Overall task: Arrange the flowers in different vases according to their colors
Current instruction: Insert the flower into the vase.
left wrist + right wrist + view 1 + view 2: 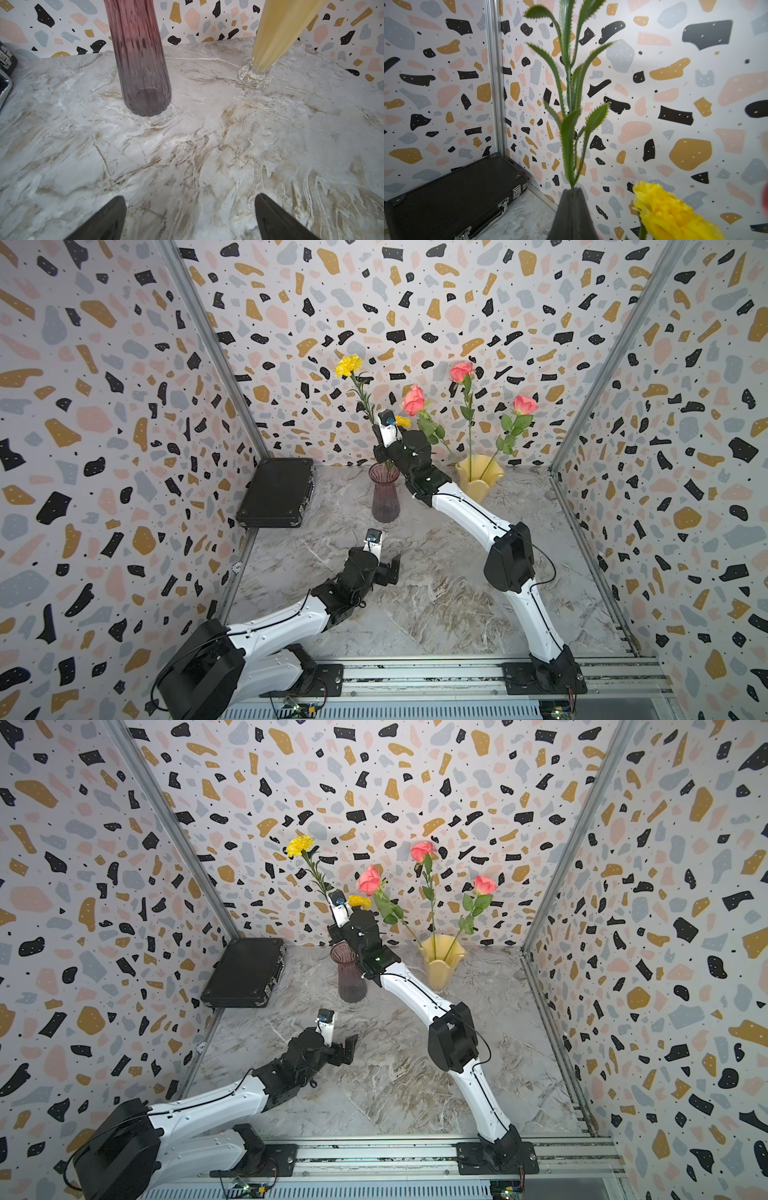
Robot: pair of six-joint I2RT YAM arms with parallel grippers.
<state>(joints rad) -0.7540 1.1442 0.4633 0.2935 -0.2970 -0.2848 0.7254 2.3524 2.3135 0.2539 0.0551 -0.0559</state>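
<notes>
The right fingers (572, 207) are pinched shut on the thin green stem (569, 124) of a yellow flower (348, 365), just below its lowest saw-edged leaves. The bloom rides high and the stem leans a little away from the roses (413, 400). Under the grip stands the purple vase (385, 493). In both top views a sliver of stem shows at its mouth, so we judge the lower end to be at or just inside the rim. A second yellow bloom (670, 216) hangs close beside the wrist; the arm hides its stem, and we cannot tell what it stands in. The three roses fan out of the yellow vase (478, 481), which stands near the back wall, apart from the purple one. The left fingers (110, 218) are spread wide with nothing between them, low over bare tabletop (436, 593) in front of both vases. A black case (276, 493) lies in the back left corner.

We read the flower as light and likely plastic. Its stem looks thin, springy and smooth, apt to swivel in a pinch, with the bloom as top weight. The bare stretch below the leaves looks the best place to hold it — low enough to steer the end. The purple vase appears to be tall, narrow glass — fragile, and easily tipped by a sideways nudge at its rim.
</notes>
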